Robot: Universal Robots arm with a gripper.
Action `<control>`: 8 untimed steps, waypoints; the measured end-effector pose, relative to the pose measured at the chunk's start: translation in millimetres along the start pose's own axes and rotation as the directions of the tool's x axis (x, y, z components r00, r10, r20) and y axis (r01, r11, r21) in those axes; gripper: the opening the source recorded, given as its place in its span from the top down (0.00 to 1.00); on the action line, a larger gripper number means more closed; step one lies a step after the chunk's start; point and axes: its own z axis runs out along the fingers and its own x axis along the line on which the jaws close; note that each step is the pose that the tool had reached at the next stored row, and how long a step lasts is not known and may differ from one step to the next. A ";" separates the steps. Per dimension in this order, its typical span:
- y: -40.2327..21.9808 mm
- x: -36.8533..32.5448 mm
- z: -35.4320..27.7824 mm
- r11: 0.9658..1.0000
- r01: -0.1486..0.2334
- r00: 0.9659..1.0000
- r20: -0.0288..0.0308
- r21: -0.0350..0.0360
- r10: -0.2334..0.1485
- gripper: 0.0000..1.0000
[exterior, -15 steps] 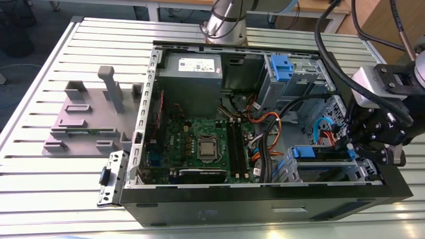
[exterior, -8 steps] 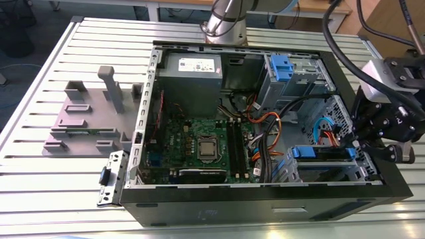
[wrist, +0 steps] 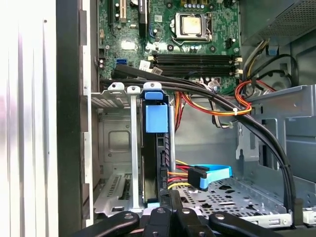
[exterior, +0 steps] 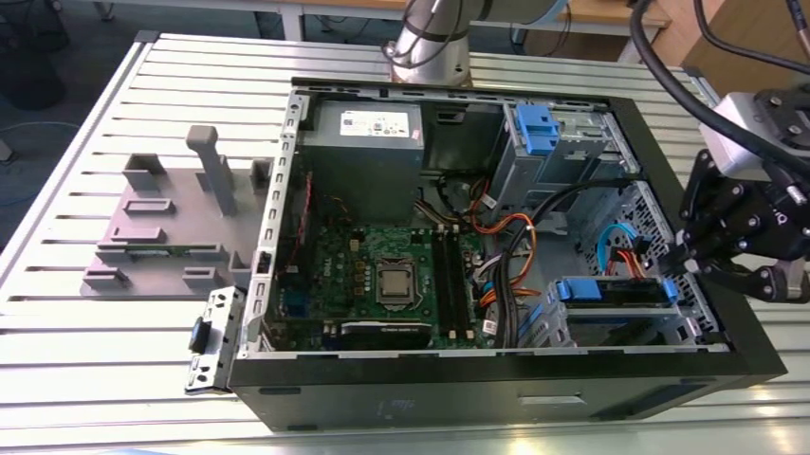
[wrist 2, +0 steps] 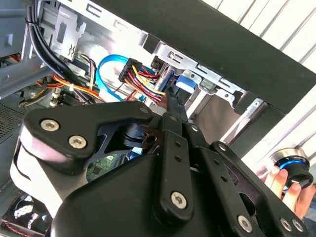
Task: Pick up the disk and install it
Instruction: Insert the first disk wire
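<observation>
Your hand (exterior: 746, 256) hovers at the open computer case's (exterior: 379, 403) side, its fingers drawn together on nothing, touching the disk (wrist: 157, 148) seated upright in its bay.

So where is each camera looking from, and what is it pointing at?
Exterior view: off the arm, above the table, looking down into the open computer case; the arm's hand hangs at the exterior view's right.
First wrist view: rides on the arm, looking into the case at the disk in its bay and the motherboard.
Second wrist view: rides on the arm, looking past the black hand links at cables.
Both wrist views show the disk's blue carrier.
</observation>
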 end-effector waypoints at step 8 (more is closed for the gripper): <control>0.0 -0.1 -1.3 1.000 0.000 1.000 0.000 0.000 0.000 0.89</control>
